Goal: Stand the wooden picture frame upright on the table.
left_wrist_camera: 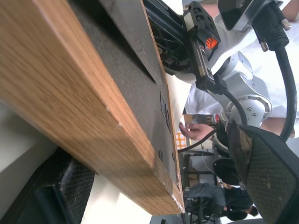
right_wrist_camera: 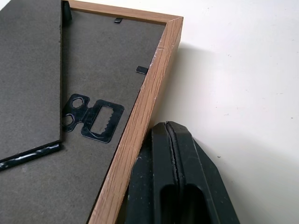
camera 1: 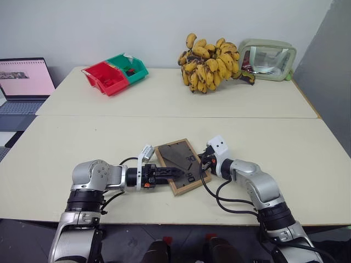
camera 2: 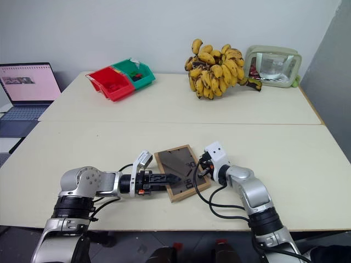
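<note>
The wooden picture frame (camera 1: 178, 156) lies near the table's (camera 1: 164, 131) front edge with its dark back board up. My left gripper (camera 1: 170, 173) is open and reaches in from the left. One finger (left_wrist_camera: 266, 172) stands over the back board and the other (left_wrist_camera: 51, 196) is under the light-wood edge (left_wrist_camera: 70, 93). My right gripper (camera 1: 204, 163) is shut, and its closed fingertips (right_wrist_camera: 173, 186) press against the frame's right wooden edge (right_wrist_camera: 135, 126). A sawtooth hanger (right_wrist_camera: 96, 119) and the easel flap show on the back board. The picture side is hidden.
A big bunch of bananas (camera 1: 211, 63) and a clear pouch with pale-green trim stand at the far right. Red (camera 1: 106, 78) and green (camera 1: 131, 67) bins sit at the far left. An open laptop (camera 1: 24, 82) stands beyond the table's left side.
</note>
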### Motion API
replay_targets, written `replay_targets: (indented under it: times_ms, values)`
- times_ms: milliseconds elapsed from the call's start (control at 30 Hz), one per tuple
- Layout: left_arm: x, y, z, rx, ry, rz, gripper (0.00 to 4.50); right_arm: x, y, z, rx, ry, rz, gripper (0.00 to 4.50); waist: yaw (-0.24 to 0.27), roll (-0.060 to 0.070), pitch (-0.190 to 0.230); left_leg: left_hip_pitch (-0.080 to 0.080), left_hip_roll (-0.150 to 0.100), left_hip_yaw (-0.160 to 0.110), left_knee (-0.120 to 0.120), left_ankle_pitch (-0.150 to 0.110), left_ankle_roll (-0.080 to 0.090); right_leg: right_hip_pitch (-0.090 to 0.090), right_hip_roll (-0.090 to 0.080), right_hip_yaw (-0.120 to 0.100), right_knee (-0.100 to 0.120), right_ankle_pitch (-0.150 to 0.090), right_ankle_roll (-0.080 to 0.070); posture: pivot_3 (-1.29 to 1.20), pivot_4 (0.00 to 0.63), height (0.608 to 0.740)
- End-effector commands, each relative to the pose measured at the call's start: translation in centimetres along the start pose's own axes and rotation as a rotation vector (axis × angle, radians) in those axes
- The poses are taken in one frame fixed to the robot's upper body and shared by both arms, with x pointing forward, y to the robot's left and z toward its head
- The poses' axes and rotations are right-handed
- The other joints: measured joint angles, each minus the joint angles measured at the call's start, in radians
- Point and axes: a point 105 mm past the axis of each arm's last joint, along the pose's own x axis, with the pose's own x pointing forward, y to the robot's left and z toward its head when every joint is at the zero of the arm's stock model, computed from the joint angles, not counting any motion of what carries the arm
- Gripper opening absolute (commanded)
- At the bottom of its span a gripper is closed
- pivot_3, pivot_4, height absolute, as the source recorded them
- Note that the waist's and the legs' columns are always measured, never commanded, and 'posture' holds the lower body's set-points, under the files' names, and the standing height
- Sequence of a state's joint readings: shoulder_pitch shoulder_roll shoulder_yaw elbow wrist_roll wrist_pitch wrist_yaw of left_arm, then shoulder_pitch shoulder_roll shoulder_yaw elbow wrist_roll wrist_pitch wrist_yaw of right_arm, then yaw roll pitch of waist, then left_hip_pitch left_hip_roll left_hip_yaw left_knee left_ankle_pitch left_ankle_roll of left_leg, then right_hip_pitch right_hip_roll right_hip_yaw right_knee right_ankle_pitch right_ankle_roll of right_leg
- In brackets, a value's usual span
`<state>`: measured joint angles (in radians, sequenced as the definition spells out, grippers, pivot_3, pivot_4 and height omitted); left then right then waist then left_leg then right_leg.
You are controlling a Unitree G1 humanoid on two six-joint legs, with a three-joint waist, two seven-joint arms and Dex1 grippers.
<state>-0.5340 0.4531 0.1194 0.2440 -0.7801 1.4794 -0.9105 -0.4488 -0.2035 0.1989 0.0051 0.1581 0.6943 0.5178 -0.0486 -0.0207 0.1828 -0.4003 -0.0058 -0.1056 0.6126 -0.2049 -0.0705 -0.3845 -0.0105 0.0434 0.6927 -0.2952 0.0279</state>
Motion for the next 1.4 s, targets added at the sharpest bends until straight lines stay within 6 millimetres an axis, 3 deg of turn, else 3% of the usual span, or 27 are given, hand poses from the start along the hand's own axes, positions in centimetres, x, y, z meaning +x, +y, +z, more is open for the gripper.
replay_targets:
  times_ms: [33, 433, 633, 800, 933, 1133, 1300, 1400]
  values:
    - [-0.1, 0.6, 0.7, 0.013, -0.068, 0.042, 4.02, -0.2, 0.6, 1.1, 0.007, -0.041, 0.016, 0.0, 0.0, 0.0, 0.0, 0.0, 0.0, 0.0, 0.0, 0.0, 0.0, 0.0, 0.0, 0.0, 0.0, 0.0, 0.0, 0.0, 0.15, 0.74]
    - [-0.4, -1.5, 3.0, 0.073, -0.149, 0.004, 1.45, -0.6, -0.2, 0.3, 0.053, -0.029, -0.017, 0.0, -0.004, 0.0, 0.0, 0.0, 0.0, 0.0, 0.0, 0.0, 0.0, 0.0, 0.0, 0.0, 0.001, 0.0, 0.0, 0.0, 0.15, 0.74]
    - [-0.7, -2.6, 3.5, 0.093, -0.172, -0.017, 1.29, -0.8, -1.3, 1.1, 0.051, -0.056, -0.049, 0.0, -0.006, 0.0, 0.0, 0.0, 0.0, 0.0, 0.0, 0.0, 0.0, 0.0, 0.0, 0.0, 0.0, 0.0, 0.0, 0.0, 0.15, 0.74]
    - [-1.9, -5.0, 5.3, 0.201, -0.202, -0.031, 1.29, -3.3, -4.5, 4.7, -0.013, -0.132, -0.082, 0.0, -0.002, -0.001, 0.001, -0.001, 0.0, 0.0, 0.0, 0.0, -0.001, -0.001, 0.0, -0.001, 0.0, 0.0, 0.0, 0.0, 0.15, 0.74]
    - [-2.8, -7.3, 6.6, 0.318, -0.226, -0.065, 1.29, -6.0, -4.6, 8.9, -0.001, -0.202, 0.084, 0.58, -0.003, -0.001, 0.002, -0.002, -0.001, 0.0, -0.001, 0.0, -0.001, -0.001, 0.0, 0.0, -0.001, 0.0, 0.0, 0.0, 0.15, 0.74]
    - [-3.4, -8.7, 8.2, 0.534, -0.227, -0.021, 1.29, -9.2, -1.7, 15.0, -0.044, -0.255, 0.427, 1.63, -0.012, -0.001, 0.003, -0.001, -0.001, 0.001, -0.003, 0.0, -0.001, -0.002, 0.003, 0.0, -0.003, 0.0, 0.0, 0.0, 0.15, 0.74]
    - [-3.5, -9.3, 9.4, 0.626, -0.235, -0.013, 1.29, -9.2, 0.9, 18.0, -0.12, -0.286, 0.568, 2.72, -0.008, -0.001, 0.003, -0.002, 0.0, 0.0, -0.003, 0.0, 0.0, -0.001, 0.003, -0.001, -0.004, 0.0, 0.0, 0.0, 0.15, 0.74]
    - [-3.5, -9.5, 9.5, 0.665, -0.218, -0.004, 1.29, -7.9, 2.7, 18.7, -0.196, -0.302, 0.601, 3.38, -0.011, -0.001, 0.003, -0.003, 0.0, 0.0, -0.003, 0.0, 0.0, -0.002, 0.002, 0.0, -0.005, 0.0, 0.0, 0.0, 0.15, 0.74]
